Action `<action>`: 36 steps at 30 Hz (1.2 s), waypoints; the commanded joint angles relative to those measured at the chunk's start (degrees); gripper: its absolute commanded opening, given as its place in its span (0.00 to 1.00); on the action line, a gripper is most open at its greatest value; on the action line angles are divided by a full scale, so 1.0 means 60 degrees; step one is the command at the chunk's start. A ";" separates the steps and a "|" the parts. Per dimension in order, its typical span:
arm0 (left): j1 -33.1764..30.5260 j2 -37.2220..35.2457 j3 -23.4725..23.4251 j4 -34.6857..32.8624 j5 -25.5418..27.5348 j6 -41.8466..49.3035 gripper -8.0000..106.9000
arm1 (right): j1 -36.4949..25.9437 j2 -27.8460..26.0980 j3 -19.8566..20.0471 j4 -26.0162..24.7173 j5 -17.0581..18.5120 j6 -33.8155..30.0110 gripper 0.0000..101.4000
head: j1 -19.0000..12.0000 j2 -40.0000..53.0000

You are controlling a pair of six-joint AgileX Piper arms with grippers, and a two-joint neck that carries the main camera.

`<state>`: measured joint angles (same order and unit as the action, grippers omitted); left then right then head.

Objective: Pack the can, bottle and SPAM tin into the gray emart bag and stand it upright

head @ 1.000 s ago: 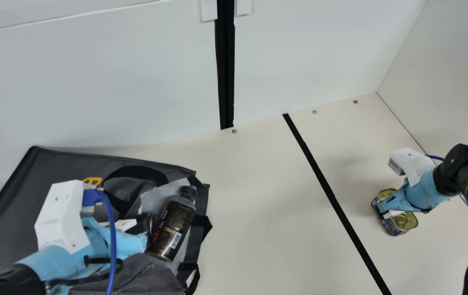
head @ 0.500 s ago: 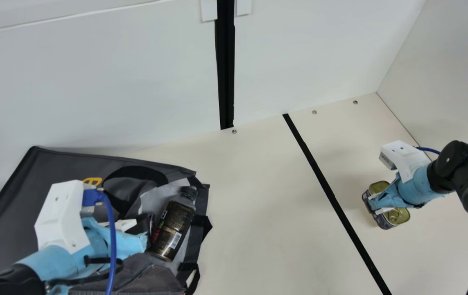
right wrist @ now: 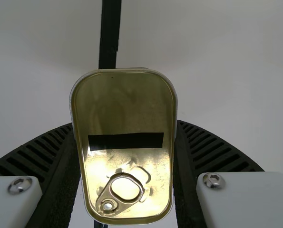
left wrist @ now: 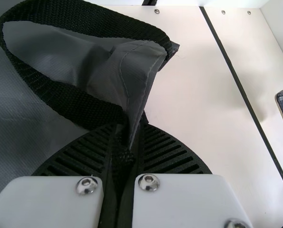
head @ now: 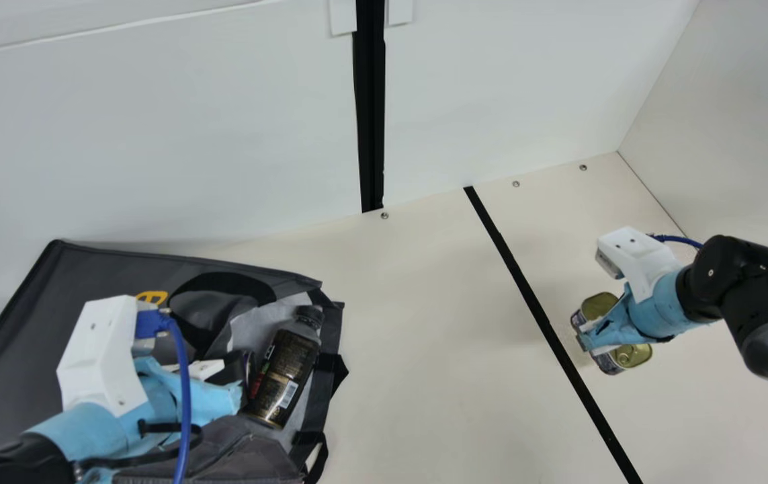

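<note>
We have pale walls (head: 155,134) behind and to the right of a cream table (head: 437,323), which looks smooth and hard enough for things to slide on. The gray emart bag (head: 74,302) lies on its side there, its mouth toward the table's middle. We judge it light and floppy; it may sag or fold over while we load it, so its rim and the black webbing handle (left wrist: 84,21) are the places to take hold. Our left gripper (left wrist: 127,142) pinches fabric and webbing there. A black strip (head: 547,329) crosses the table. The bottle (head: 283,376) lies in the bag's mouth, probably the heavier load, rounded and apt to roll; around its body is our best grip. The SPAM tin (right wrist: 127,109) is near the strip, pinched by its sides in our right gripper (right wrist: 127,147). We expect it stiff and compact, with slick walls that want a square, firm squeeze, clear of the pull ring (right wrist: 108,205). Small screw heads (head: 384,216) dot the table's far edge.
</note>
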<state>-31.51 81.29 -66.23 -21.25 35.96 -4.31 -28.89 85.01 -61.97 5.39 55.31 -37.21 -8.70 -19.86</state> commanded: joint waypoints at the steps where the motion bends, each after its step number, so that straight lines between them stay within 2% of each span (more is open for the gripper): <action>1: 0.0000 0.0000 0.0000 0.0000 0.0000 0.0000 0.00 | 0.0289 -0.0125 0.0053 -0.0089 0.0006 0.0169 0.00 | -0.0216 -0.0023; 14: 0.0000 0.0000 0.0000 0.0000 0.0000 0.0000 0.00 | 0.1841 -0.0705 0.0364 -0.0242 0.0133 0.0631 0.00 | -0.0216 -0.0023; 36: 0.0000 0.0000 0.0000 0.0000 0.0000 0.0000 0.00 | 0.3864 -0.1001 0.0349 0.0091 0.0527 -0.0109 0.00 | -0.0216 -0.0023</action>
<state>-31.51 81.29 -66.23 -21.25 35.96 -4.31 -6.29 79.08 -59.86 5.89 58.48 -37.76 -8.70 -19.86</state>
